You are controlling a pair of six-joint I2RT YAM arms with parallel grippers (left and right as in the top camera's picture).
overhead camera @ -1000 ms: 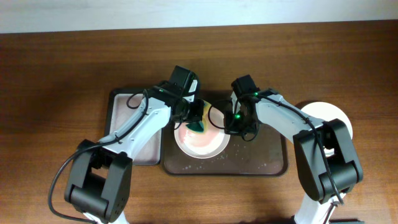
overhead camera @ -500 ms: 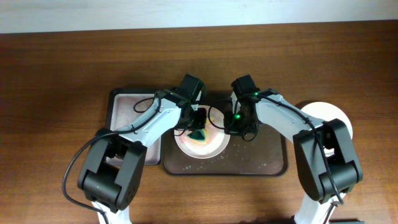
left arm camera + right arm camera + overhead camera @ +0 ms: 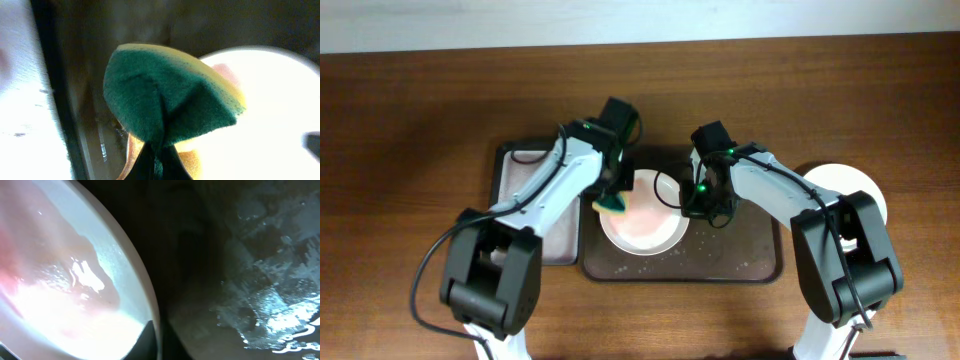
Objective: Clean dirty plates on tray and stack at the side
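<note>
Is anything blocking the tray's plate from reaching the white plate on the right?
Nothing visible. Between the pinkish plate and the white plate at the side lie only bare tray and its low rim. The right gripper is at the pinkish plate's right edge; the left gripper holds the sponge opposite.

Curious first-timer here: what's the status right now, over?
Left gripper shut on sponge. Right gripper slightly open at smeared plate rim on tray. Nothing in the way.

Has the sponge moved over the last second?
Yes. The sponge in the left gripper has shifted left, from over the plate's middle to its left rim; the plate stayed put.
</note>
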